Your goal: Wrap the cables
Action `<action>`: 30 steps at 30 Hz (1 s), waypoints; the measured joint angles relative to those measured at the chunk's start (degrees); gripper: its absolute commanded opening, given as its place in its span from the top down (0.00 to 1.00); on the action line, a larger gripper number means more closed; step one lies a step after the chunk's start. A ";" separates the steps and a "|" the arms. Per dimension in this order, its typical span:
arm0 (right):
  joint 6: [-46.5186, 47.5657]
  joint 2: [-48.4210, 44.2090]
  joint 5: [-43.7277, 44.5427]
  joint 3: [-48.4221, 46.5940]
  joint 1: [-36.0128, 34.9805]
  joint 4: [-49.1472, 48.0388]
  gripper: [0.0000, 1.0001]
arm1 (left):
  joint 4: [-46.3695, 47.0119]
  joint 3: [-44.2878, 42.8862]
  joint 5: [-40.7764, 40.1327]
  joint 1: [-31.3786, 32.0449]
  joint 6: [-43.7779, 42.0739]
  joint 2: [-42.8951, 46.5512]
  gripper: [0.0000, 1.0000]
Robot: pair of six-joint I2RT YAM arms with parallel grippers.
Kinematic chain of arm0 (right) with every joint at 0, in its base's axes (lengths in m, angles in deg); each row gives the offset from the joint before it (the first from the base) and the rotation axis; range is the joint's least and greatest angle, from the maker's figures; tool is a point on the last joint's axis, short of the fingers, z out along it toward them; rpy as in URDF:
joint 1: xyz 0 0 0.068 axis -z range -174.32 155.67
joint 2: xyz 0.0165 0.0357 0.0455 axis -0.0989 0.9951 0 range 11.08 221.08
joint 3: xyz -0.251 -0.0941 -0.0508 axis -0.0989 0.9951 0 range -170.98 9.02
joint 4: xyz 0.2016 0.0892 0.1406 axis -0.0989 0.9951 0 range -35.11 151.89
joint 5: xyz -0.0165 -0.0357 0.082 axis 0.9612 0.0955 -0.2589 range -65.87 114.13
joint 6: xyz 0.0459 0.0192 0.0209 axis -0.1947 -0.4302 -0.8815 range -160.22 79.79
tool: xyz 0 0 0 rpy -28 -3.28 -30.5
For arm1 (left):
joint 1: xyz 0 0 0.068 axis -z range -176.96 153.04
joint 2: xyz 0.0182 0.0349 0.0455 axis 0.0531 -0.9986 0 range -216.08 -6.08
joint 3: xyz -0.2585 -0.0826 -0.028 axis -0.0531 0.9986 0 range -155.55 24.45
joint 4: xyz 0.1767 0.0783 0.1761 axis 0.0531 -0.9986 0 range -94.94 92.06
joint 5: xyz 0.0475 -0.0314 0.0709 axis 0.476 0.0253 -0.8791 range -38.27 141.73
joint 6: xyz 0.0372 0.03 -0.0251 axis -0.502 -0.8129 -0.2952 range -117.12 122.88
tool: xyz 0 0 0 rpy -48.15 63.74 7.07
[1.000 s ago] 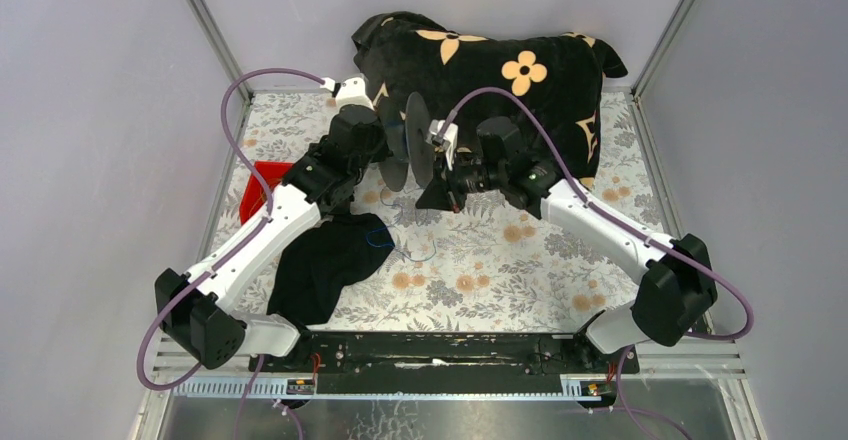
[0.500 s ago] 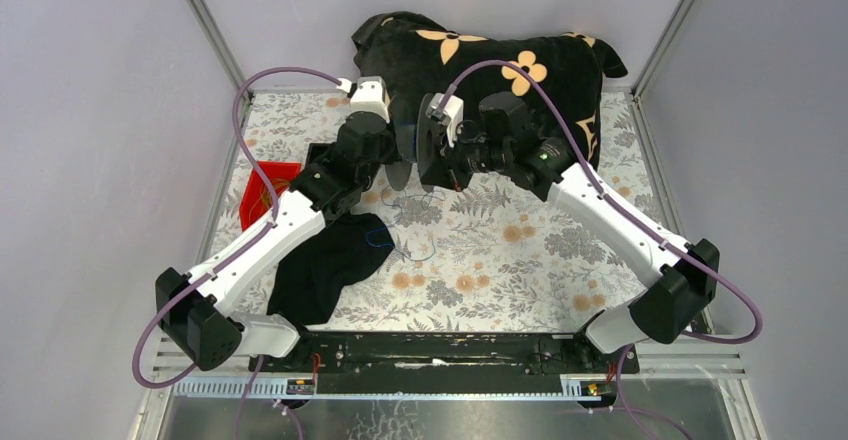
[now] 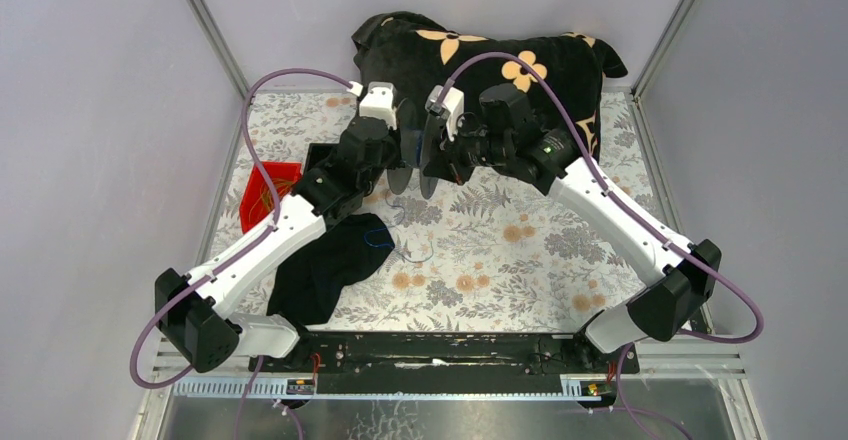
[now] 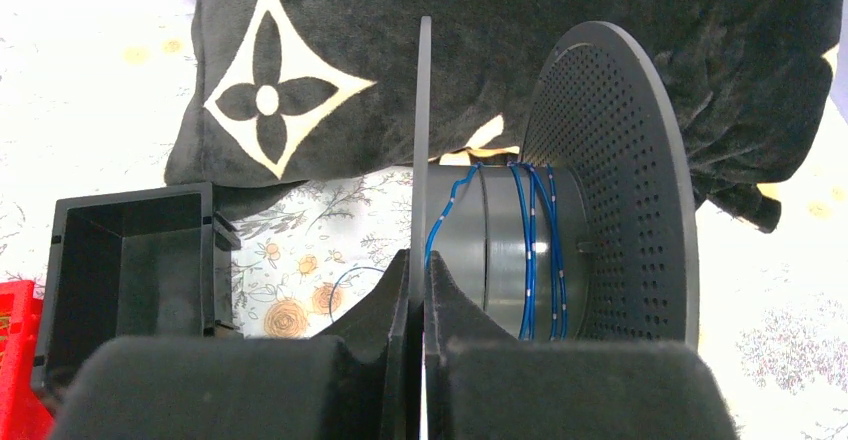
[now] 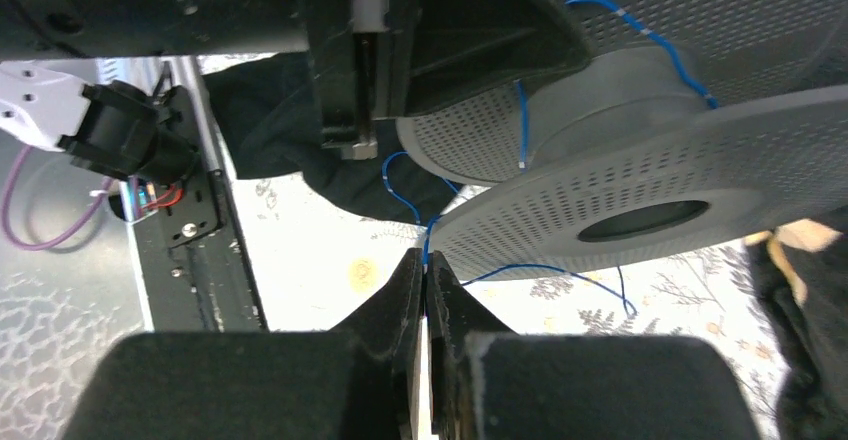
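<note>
Both arms have the spool [image 4: 610, 180] between them, near the pillow. Its flange edge is clamped in the left gripper [image 4: 417, 265]. The right gripper [image 5: 425, 260] pinches the cables [image 5: 521, 125], which are partly wound on the hub. They look light, limp and kink-prone, so grip them close to the spool.

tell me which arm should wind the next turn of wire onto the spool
Right, probably: the right fingers pinch the wire by the spool; the left fingers clamp its flange, steadying it.

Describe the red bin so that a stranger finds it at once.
Look at the flower-patterned table, along its left edge. Beside the left arm lies the red bin, next to a black open box. Nothing else there is bright red.
</note>
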 measured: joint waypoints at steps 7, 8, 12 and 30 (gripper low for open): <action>0.87 0.00 6.60 -1.38 -0.20 0.55 0.95 | 0.76 0.70 0.98 1.05 -2.25 0.02 1.00; 0.90 0.00 7.74 -1.55 -0.28 0.63 0.95 | 1.05 0.83 1.22 1.09 -2.54 0.04 1.00; 0.87 0.00 10.78 -2.01 -0.59 0.79 0.93 | 2.05 1.51 2.05 1.14 -3.52 0.31 1.00; 1.27 1.20 20.44 -7.78 -0.42 1.64 0.79 | 1.36 5.42 3.39 1.38 -7.96 4.04 1.00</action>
